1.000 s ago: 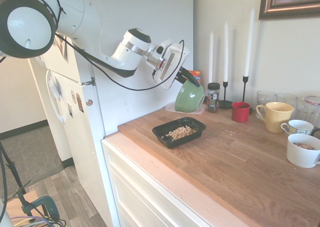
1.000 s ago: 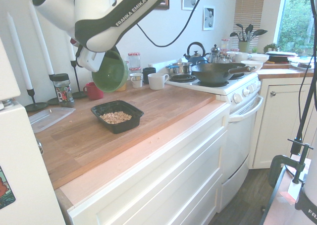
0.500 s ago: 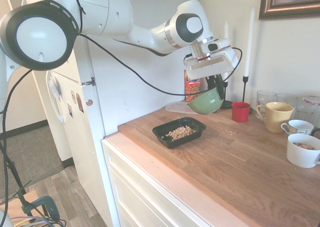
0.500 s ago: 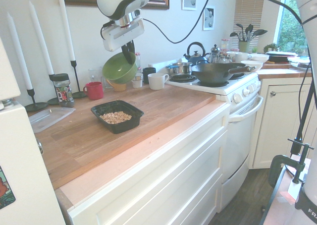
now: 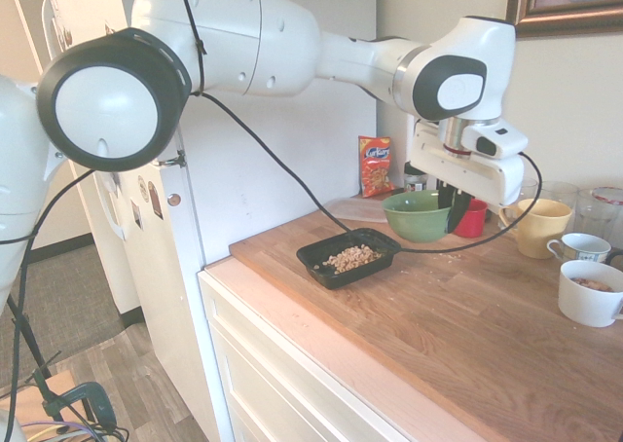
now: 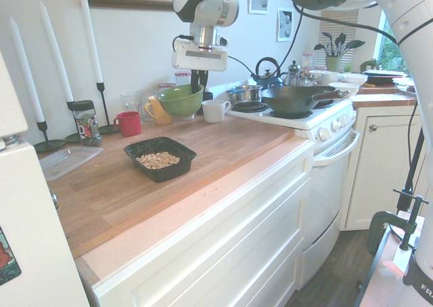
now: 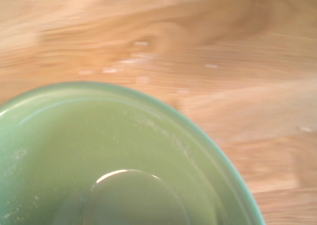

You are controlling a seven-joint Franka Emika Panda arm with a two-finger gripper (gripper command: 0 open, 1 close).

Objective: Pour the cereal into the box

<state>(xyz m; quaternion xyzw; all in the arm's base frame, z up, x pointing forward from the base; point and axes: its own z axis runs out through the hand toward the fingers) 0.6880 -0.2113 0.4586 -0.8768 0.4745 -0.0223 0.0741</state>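
We find the gripper [image 5: 454,206] pinching the green bowl [image 5: 417,215] by its rim (upright, emptied), cereal [image 5: 348,258] already in the box [image 5: 321,266] well aside.

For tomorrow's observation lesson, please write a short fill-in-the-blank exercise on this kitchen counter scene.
1. The tan ring-shaped cereal lies in the shallow ____ plastic tray.
2. The gripper holds the rim of the green ____.
3. That vessel is held ____, its opening facing up.
4. Beside the yellow mug stands a small ____ cup.

Answers: black; bowl; upright; red
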